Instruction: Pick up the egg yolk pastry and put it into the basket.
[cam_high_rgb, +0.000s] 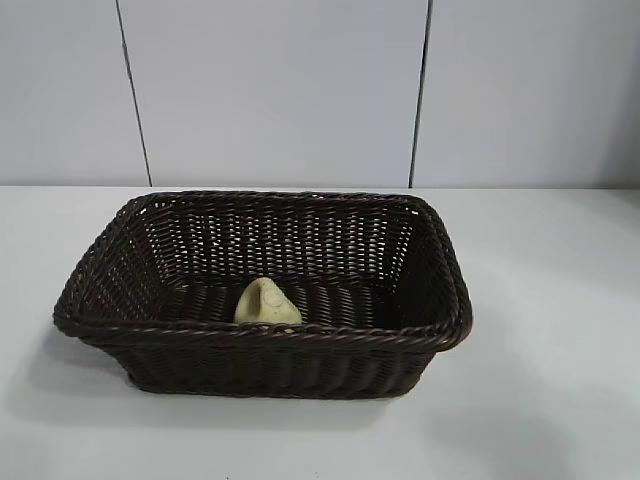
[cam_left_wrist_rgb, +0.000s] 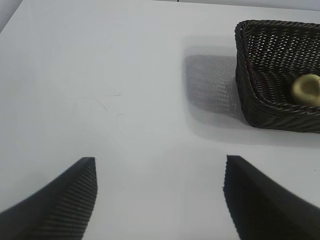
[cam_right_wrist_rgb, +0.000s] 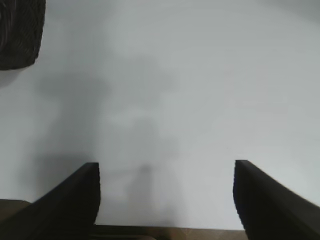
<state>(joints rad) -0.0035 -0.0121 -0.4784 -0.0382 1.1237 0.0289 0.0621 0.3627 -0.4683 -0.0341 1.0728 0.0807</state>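
The egg yolk pastry (cam_high_rgb: 267, 303) lies inside the basket (cam_high_rgb: 110, 245), on the woven floor close against the long wall nearest the exterior camera. That wall's braided rim hides the pastry's lower edge. From this you can judge the placement step complete: the pastry is fully within the walls, not perched on the rim.

The basket sits flat on the white bench (cam_high_rgb: 560, 300), roughly central. Neither arm appears in the exterior view, so both stand clear of the basket.

Check the left gripper (cam_left_wrist_rgb: 160, 200). Its two dark ribbed fingers (cam_left_wrist_rgb: 67, 200) stand wide apart with only bare bench between them; it is released and holds nothing. Its camera sees the basket off to one side with the pastry inside, so this arm looks parked well away from the work.

Check the right gripper (cam_right_wrist_rgb: 165, 200). Its fingers (cam_right_wrist_rgb: 75, 200) are likewise spread, with empty bench between them, so it too is released. Only a corner of the basket shows at the edge of its view, which suggests a clear stand-off rather than an approach.

No further grasp appears necessary. Confirm the pastry rests stable against the wall.
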